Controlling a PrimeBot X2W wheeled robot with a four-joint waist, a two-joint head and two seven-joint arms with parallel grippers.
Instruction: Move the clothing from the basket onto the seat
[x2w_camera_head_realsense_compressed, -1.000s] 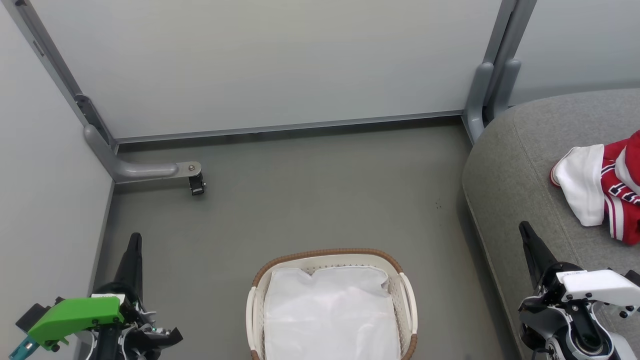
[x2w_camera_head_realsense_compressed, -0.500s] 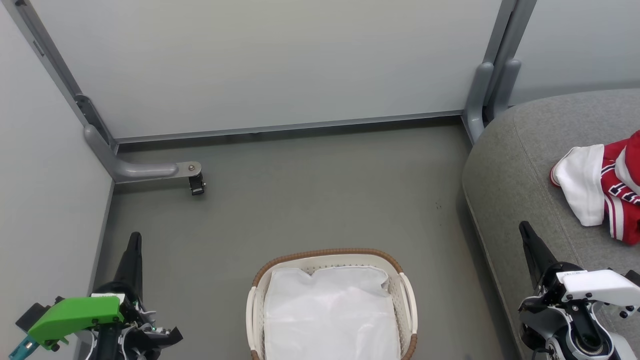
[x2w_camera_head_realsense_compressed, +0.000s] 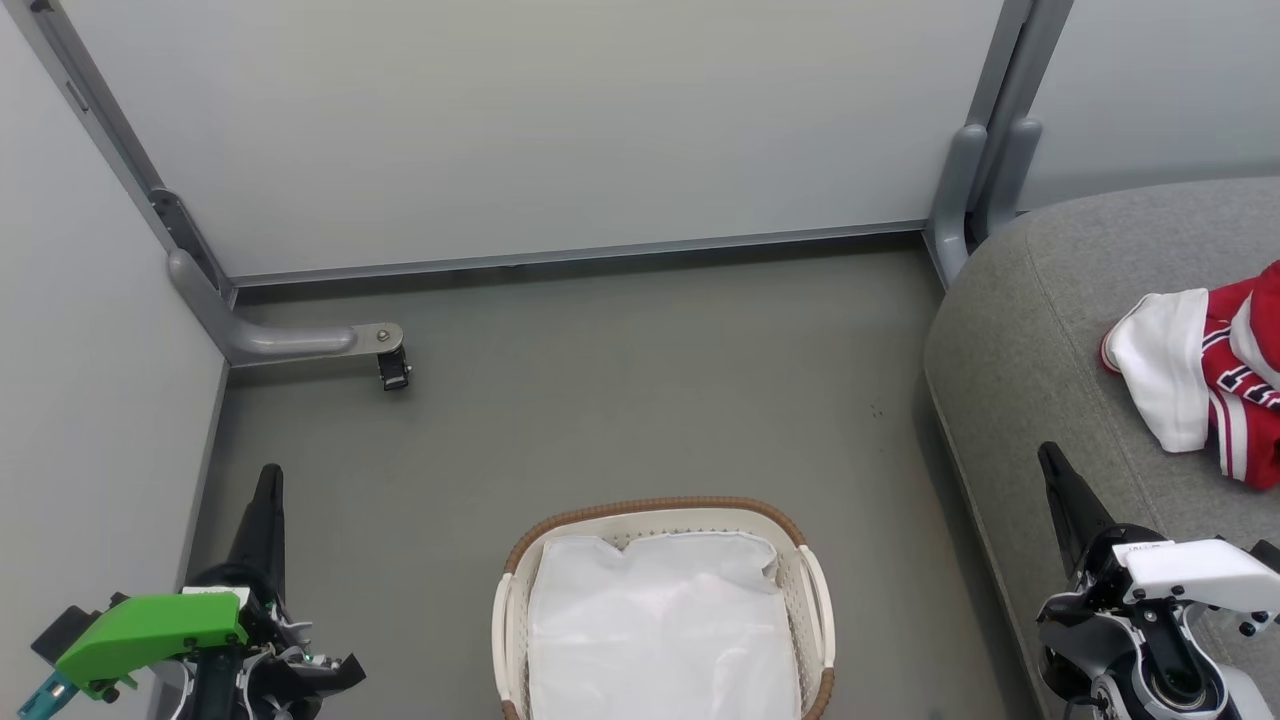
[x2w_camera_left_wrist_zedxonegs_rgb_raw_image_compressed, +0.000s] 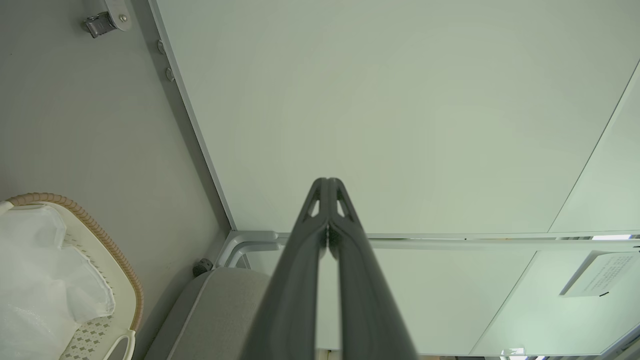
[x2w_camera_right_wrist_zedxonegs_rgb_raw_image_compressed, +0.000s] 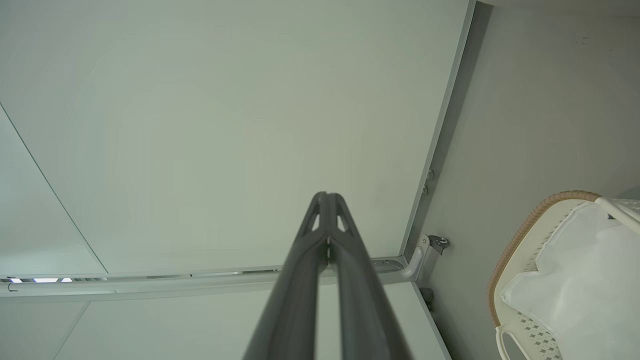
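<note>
The red clothing (x2w_camera_head_realsense_compressed: 1240, 390) with white stripes, numerals and a white inner side lies bunched on the grey seat (x2w_camera_head_realsense_compressed: 1040, 330) at the right edge of the head view. On the floor at bottom centre stands the white basket (x2w_camera_head_realsense_compressed: 660, 512) with its brown woven rim; a plain white sheet (x2w_camera_head_realsense_compressed: 660, 620) lies inside it. My left gripper (x2w_camera_head_realsense_compressed: 268, 476) is shut and empty at the lower left, well left of the basket. My right gripper (x2w_camera_head_realsense_compressed: 1048, 455) is shut and empty at the lower right, over the seat's front edge. Both wrist views show shut fingertips: left gripper (x2w_camera_left_wrist_zedxonegs_rgb_raw_image_compressed: 327, 181), right gripper (x2w_camera_right_wrist_zedxonegs_rgb_raw_image_compressed: 326, 194).
Pale partition panels (x2w_camera_head_realsense_compressed: 560, 120) wall in the grey floor (x2w_camera_head_realsense_compressed: 620, 400) at the back and left. A grey foot with a small caster (x2w_camera_head_realsense_compressed: 393, 368) juts out at the left. A grey post base (x2w_camera_head_realsense_compressed: 965, 200) stands beside the seat's back corner.
</note>
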